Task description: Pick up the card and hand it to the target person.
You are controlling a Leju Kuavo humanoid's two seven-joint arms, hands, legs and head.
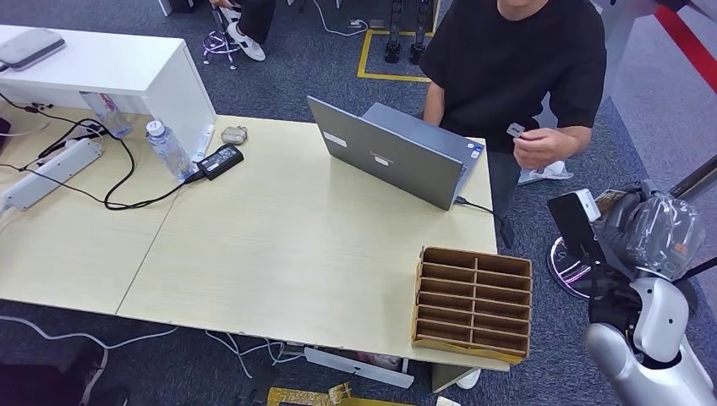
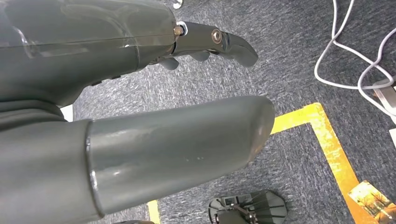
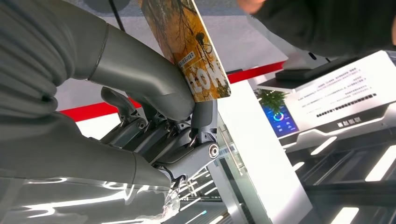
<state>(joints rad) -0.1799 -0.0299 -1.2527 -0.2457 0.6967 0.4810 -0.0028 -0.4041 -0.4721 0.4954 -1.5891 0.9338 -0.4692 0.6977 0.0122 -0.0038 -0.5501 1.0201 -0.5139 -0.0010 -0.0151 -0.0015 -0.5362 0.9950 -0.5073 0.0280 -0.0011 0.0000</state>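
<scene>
With the card pinched between thumb and fingers of our right hand, raised beside the worktop, we should extend it steadily toward the person's hand, gripping until they take it; our left hand hangs empty, fingers apart.

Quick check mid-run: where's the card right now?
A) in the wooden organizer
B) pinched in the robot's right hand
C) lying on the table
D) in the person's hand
B: the right wrist view shows the card pinched by the right hand, raised off the table.
</scene>
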